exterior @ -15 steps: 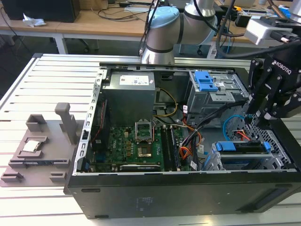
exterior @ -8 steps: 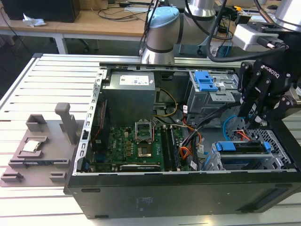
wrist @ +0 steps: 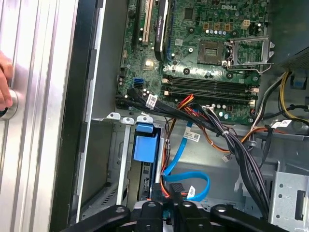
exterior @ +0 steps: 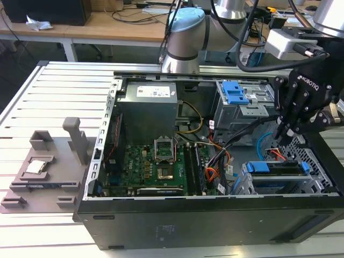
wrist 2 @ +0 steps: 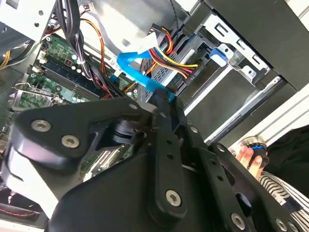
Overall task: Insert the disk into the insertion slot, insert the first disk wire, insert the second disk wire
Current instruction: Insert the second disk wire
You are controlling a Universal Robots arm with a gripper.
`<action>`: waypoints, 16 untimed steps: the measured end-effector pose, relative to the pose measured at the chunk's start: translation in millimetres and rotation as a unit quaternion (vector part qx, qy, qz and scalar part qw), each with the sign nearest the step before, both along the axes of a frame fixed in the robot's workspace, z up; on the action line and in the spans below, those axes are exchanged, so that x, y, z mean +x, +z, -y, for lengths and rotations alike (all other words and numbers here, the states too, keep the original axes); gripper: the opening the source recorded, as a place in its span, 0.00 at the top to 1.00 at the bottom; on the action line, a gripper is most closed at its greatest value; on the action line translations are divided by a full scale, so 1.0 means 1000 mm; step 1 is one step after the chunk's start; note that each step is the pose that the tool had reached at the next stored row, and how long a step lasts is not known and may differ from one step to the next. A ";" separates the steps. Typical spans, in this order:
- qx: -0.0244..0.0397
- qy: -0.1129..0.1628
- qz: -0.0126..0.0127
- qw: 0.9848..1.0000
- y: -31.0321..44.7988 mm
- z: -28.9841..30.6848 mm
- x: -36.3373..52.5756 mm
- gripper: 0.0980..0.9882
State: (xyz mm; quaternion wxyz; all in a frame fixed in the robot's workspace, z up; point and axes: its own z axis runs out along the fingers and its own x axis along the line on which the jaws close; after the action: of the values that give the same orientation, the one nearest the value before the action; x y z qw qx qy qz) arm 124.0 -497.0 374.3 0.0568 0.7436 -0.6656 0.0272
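Jaws closing on the second disk wire (wrist: 186, 191) — gripper (wrist: 173, 209) fingertips cut off — beside the seated disk (exterior: 277, 171)

My disk (exterior: 275, 167) sits already seated in the insertion slot (exterior: 317, 171), the grey perforated cage at the exterior view's right; its bright blue carrier ends show at both sides, the flat body lying level in the bay. The first disk wire (exterior: 275, 153), thin and red, runs to the disk's rear edge just beneath me. The second disk wire (wrist: 189, 175), a light blue flat cable, curls in a loop beside it, its dark plug (wrist: 176, 189) close to the disk's back.
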 end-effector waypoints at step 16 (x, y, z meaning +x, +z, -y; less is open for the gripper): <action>0.009 -0.006 0.000 1.000 -0.0135 0.0301 0.0000 0.93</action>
State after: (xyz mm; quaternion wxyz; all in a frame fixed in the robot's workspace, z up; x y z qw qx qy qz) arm 124.0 -527.1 360.8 0.0502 0.7401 -0.6703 0.0208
